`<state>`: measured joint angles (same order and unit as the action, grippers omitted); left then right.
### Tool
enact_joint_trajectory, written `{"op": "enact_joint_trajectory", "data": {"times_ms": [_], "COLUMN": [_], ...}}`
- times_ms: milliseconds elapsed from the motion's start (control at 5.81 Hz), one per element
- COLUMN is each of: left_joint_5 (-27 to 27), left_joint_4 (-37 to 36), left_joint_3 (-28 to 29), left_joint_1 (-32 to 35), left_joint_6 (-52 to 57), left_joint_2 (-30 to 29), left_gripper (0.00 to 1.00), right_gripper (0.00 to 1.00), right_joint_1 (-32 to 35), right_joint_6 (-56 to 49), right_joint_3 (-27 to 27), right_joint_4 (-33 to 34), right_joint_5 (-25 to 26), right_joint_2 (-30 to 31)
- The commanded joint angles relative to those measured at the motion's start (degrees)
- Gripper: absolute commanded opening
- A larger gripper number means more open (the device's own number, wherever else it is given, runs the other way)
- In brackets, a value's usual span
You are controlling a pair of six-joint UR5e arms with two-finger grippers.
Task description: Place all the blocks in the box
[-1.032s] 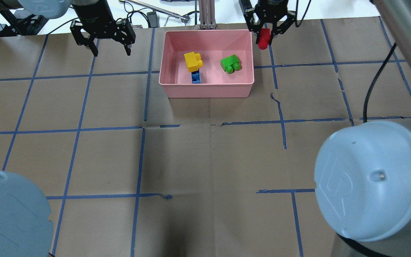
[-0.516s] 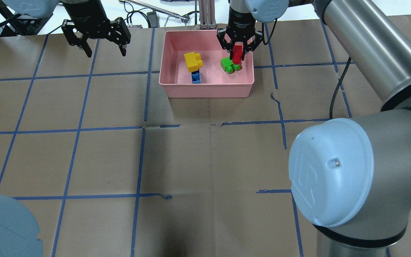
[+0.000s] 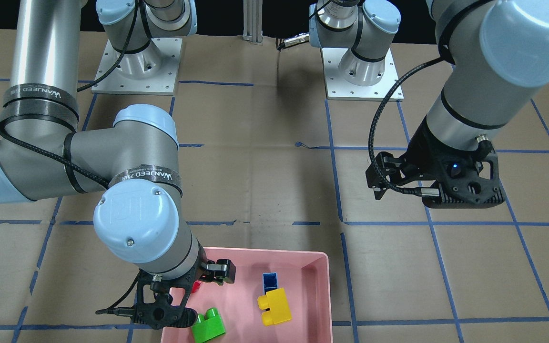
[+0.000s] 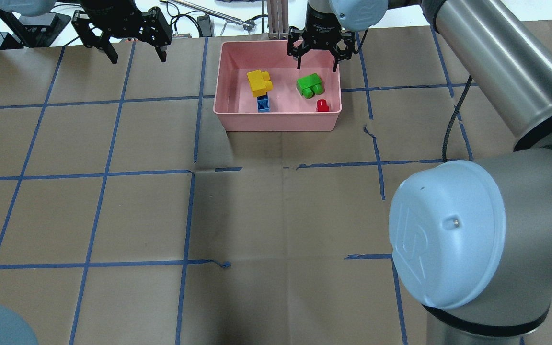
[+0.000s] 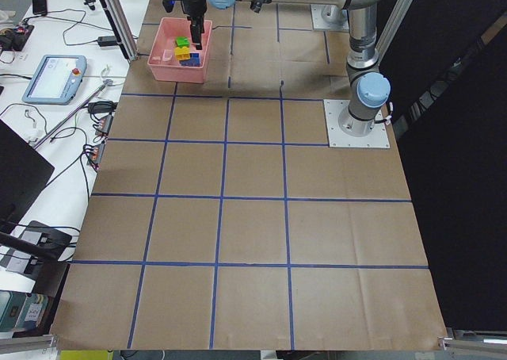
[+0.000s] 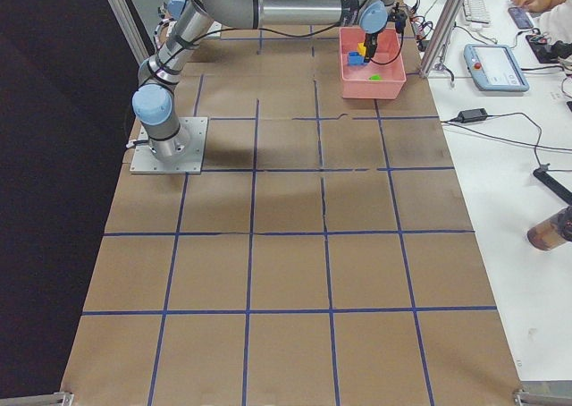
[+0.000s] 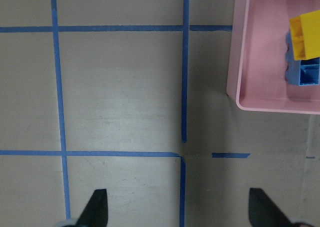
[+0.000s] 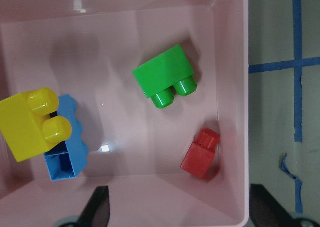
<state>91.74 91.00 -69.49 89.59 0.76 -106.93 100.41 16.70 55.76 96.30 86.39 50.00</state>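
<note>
The pink box [image 4: 276, 122] stands at the far middle of the table. All four blocks lie in it: the yellow one [image 4: 258, 82] rests on the blue one [image 4: 263, 104], the green one [image 4: 309, 86] lies to the right, and the red one [image 4: 322, 105] sits in the near right corner. The right wrist view shows the green [image 8: 165, 74], red [image 8: 200, 154], yellow [image 8: 27, 124] and blue [image 8: 65, 152] blocks inside the box [image 8: 232, 87]. My right gripper [image 4: 317, 62] is open and empty above the box's far right part. My left gripper [image 4: 137, 56] is open and empty, left of the box.
Brown paper with a blue tape grid covers the table. An aluminium post [image 4: 276, 19] and cables [image 4: 199, 19] stand just behind the box. Both arm bases [image 3: 134, 71] are bolted at the robot's side. The right arm's elbow [image 4: 453, 235] looms over the near right.
My right gripper carried the red block from beside the box to over it, opened and let it go. The block now lies in the near right corner. My left gripper drifted left and farther away.
</note>
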Motion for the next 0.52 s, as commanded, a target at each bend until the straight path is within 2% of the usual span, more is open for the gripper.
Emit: {"op": "enact_joint_trajectory", "data": {"times_ms": [0, 344], "left_joint_5": [0.1, 0.6], "left_joint_4": [0.8, 7.7], "left_joint_3": [-0.3, 0.8], "left_joint_1": [-0.1, 0.0], "left_joint_6": [0.1, -0.5], "left_joint_2": [2.6, 3.3], "left_gripper": [1.00, 1.00], "right_gripper": [1.00, 0.99], "right_joint_1": [-0.7, -6.4], "right_joint_6": [-0.9, -13.3], "right_joint_3": [0.5, 3.4], "right_joint_4": [-6.9, -16.2], "right_joint_5": [0.2, 0.9], "right_joint_2": [4.3, 14.1]}}
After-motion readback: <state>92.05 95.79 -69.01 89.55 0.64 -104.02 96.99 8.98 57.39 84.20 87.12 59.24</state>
